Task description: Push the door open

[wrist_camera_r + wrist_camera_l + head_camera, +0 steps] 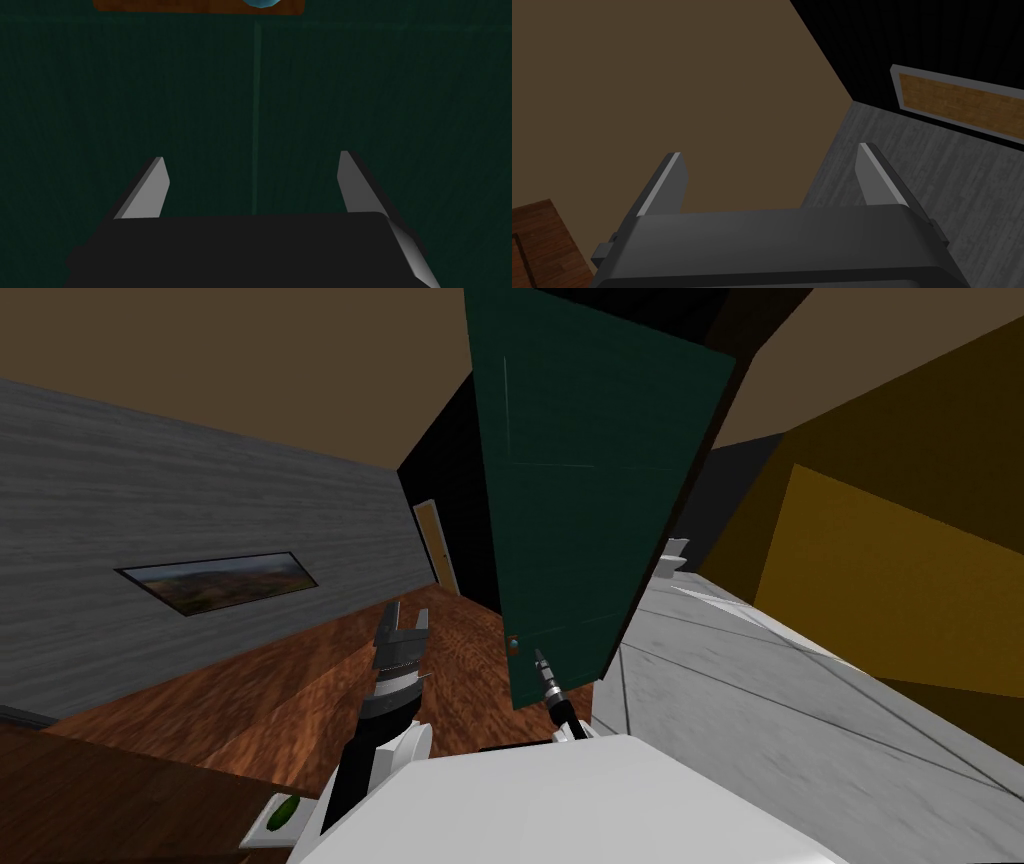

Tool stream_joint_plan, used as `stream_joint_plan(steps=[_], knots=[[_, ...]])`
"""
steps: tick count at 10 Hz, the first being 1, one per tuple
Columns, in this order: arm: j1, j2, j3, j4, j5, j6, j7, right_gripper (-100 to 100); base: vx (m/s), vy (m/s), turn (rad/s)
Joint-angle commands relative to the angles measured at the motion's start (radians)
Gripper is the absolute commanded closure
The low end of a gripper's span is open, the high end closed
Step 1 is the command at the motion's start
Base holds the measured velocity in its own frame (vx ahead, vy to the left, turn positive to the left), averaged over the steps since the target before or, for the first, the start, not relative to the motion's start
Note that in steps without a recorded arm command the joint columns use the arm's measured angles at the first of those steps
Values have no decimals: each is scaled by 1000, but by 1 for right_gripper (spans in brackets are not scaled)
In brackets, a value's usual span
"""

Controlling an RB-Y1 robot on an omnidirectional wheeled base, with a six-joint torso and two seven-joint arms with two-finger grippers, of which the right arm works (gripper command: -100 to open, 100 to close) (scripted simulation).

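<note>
Green door (590, 488) upright, ajar, right claw (252, 156) before it

- Wood floor (300, 688) spreads mid-room.
- Grey wall (150, 488) stands left of it, bearing a picture (215, 580).
- Pale tiles (760, 698) lie right of it, with an ochre wall (900, 568) beyond.
- Brown ceiling (250, 348) above.

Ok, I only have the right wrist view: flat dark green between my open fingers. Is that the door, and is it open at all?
Observer: Yes, the door; the head view shows it partly open, grey tiled floor past its edge.
Operator: Where on it is my right gripper?
Observer: The right gripper is beside the knob, near the door's knob-side edge.
Operator: And the left arm?
Observer: The left gripper is open, held over the wooden floor, apart from the door.
</note>
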Motion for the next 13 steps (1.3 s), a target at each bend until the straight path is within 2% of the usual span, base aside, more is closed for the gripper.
stream_joint_plan(steps=[1, 4, 5, 6, 7, 8, 13], knots=[[-3, 0, -2, 7, -1, -7, 2, -100, 187, 44, 10], [-1, 26, -6, 12, -2, -15, 7, -100, 171, 118, 20], [-1, 40, -7, 13, -2, -18, 8, -100, 145, 131, 12], [0, 64, -8, 15, -2, -21, 10, -100, 135, 129, 14], [4, 50, -7, 12, -1, -21, 9, -100, 49, 51, -33], [4, 50, -7, 12, -1, -21, 9, 100, -11, -7, 25], [4, 50, -7, 12, -1, -21, 9, 100, -7, -8, 6]])
